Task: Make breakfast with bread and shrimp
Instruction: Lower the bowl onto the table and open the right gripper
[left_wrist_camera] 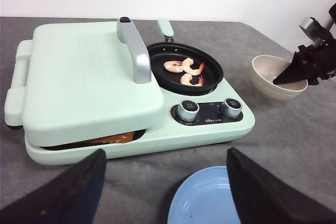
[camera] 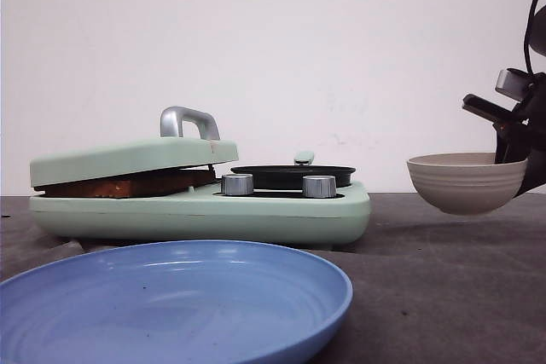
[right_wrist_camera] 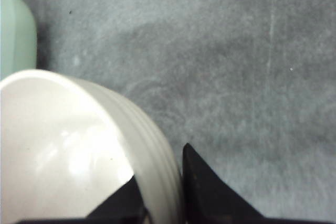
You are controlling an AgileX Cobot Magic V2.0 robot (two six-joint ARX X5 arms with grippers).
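Observation:
Three pinkish shrimp (left_wrist_camera: pixel 184 72) lie in the black pan (left_wrist_camera: pixel 185 68) on the mint-green breakfast maker (camera: pixel 256 210). Toasted bread (camera: pixel 128 185) shows as a brown edge under the maker's nearly closed lid (left_wrist_camera: pixel 84 77). It also peeks out as bread (left_wrist_camera: pixel 113 139) in the left wrist view. My right gripper (right_wrist_camera: pixel 163 171) is shut on the rim of the empty beige bowl (right_wrist_camera: pixel 63 150), one finger inside and one outside. The bowl (camera: pixel 467 181) hangs right of the maker; its base is clear of the table. My left gripper (left_wrist_camera: pixel 165 153) hangs open in front of the maker, holding nothing.
An empty blue plate (camera: pixel 171 304) lies at the table's front, below my left gripper. Two silver knobs (camera: pixel 237 184) face forward on the maker. The lid's silver handle (camera: pixel 189 121) stands up. Grey tabletop (right_wrist_camera: pixel 236 66) lies bare right of the bowl.

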